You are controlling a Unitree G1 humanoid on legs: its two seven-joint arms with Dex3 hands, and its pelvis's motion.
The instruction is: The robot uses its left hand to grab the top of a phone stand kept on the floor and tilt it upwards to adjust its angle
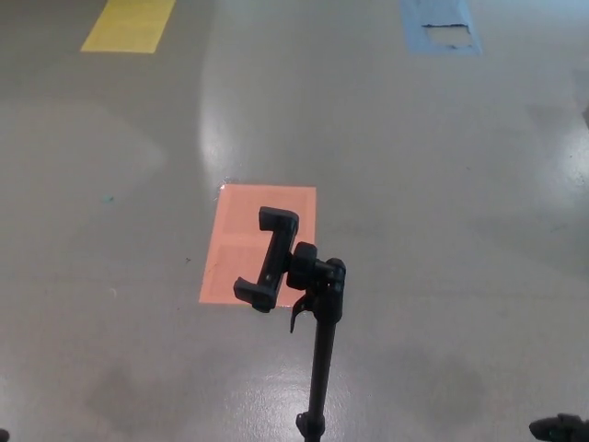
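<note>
The phone stand (317, 341) rises from the floor (442, 230) at lower centre, its empty black clamp cradle (267, 260) tipped on a ball-joint head (317, 274) atop a thin pole — light, rigid plastic, likely top-heavy and easy to topple. The cradle's long back is the sensible place to grip. Behind it lies an orange floor marking (244, 226); yellow (129, 23) and blue (440, 26) patches sit further off. Only the tips of the hands show — so the fingers' state cannot be told.

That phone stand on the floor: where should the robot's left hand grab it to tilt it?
Probably the empty clamp atop the phone stand, approached from the robot's left. It juts out that side of the pole, clear of the joint knob.
</note>
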